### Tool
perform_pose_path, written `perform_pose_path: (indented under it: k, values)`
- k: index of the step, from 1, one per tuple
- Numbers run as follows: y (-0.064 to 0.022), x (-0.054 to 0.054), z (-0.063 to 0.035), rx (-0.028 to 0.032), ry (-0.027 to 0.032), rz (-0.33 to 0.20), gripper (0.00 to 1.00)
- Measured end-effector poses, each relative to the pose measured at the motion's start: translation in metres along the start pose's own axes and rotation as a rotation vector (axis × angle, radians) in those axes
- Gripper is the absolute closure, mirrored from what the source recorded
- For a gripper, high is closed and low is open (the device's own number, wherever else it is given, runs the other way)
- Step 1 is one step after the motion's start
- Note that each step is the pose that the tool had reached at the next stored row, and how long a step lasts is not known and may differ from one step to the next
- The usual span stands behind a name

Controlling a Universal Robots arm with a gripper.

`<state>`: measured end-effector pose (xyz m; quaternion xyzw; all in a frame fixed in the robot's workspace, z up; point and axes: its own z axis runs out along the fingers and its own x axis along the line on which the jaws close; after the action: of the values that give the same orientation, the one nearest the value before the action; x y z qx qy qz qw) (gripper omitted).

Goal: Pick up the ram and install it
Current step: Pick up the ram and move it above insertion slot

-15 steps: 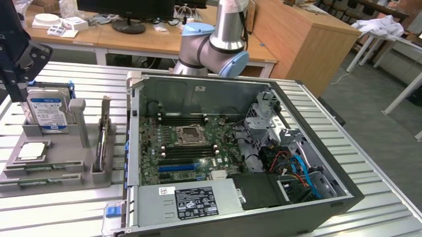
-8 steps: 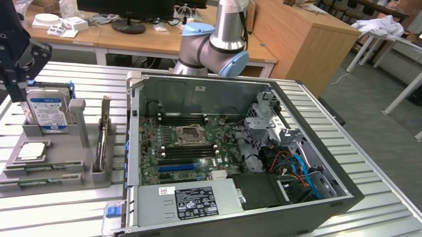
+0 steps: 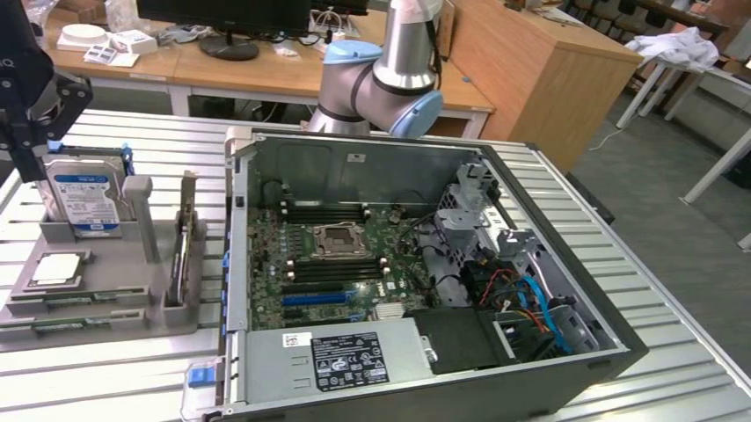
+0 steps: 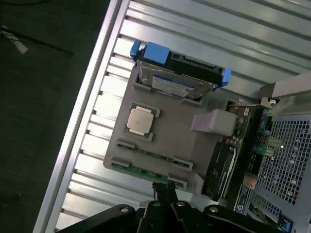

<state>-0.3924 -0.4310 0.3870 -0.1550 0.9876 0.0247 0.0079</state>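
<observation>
Black and pressed together, the jaws [image 4: 164,188] are gripping nothing. In the wrist view we are seeing their tips hanging over the edge of the grey tray [image 4: 170,141], just beside the ram [image 4: 146,173], though we cannot tell whether they are touching it. The ram is standing on its long edge in the tray's outermost long slot, and a second green stick [image 4: 151,156] is standing in the slot next to it. Further in, a silver processor [image 4: 141,119] is sitting in a square recess. A hard drive [image 4: 175,83] is standing on edge at the far end, and a dark expansion card [image 4: 218,167] is standing in the slot on the side towards the computer case [image 3: 610,352]. The tray is resting on the ribbed metal tabletop [image 4: 92,136]. The exterior view is giving us what the wrist view is not: the case lying open on its side, its motherboard [image 3: 399,264] exposed, and the bare socket [image 3: 344,237] sitting between rows of long memory slots.
</observation>
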Motion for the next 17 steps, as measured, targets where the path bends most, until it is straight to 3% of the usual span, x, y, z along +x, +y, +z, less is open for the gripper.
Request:
perform_pose_path:
  k: [17]
  values:
    - [0.0000,0.0000,0.0005,-0.0062,0.0131,-0.286,0.89]
